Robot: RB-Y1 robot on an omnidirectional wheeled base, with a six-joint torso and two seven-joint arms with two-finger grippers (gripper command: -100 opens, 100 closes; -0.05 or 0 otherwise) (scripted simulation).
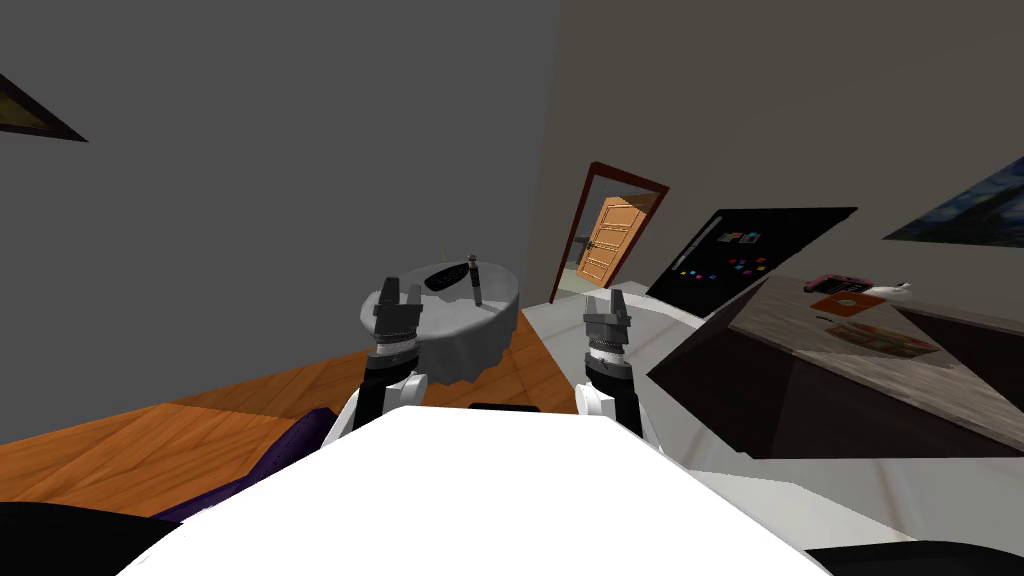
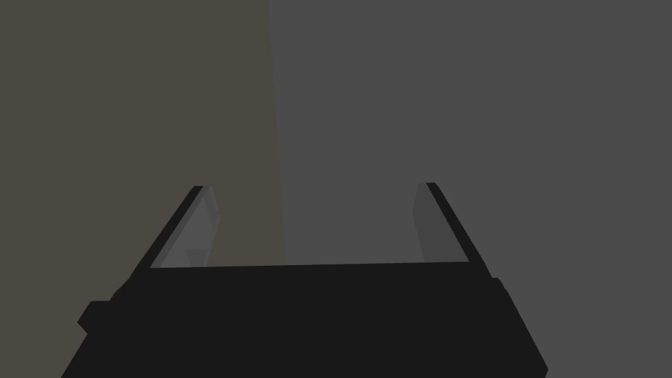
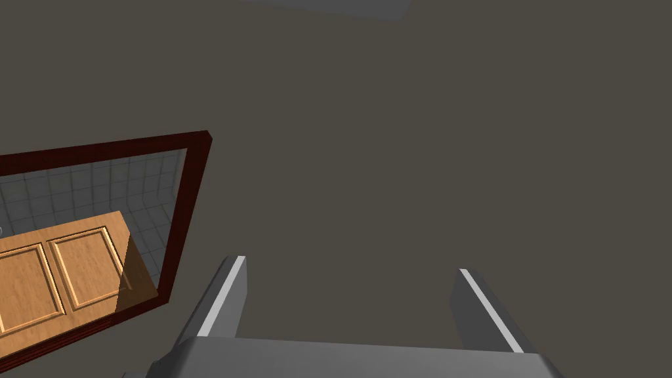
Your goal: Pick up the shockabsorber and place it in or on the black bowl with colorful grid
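Wood floor (image 1: pixel 150 440), cloth-draped table (image 1: pixel 470 340) (matt)

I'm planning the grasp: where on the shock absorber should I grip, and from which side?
Probably mid-shaft, level from the near side: the shockabsorber stands roughly upright on the round table, a slim rod, with the dark bowl beside it.

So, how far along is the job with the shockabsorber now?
Done: nothing yet. The shockabsorber stands on the round table, beside a dark bowl. In hand: nothing; left gripper and right gripper are open, raised short of the table. To do: approach, grasp, place.
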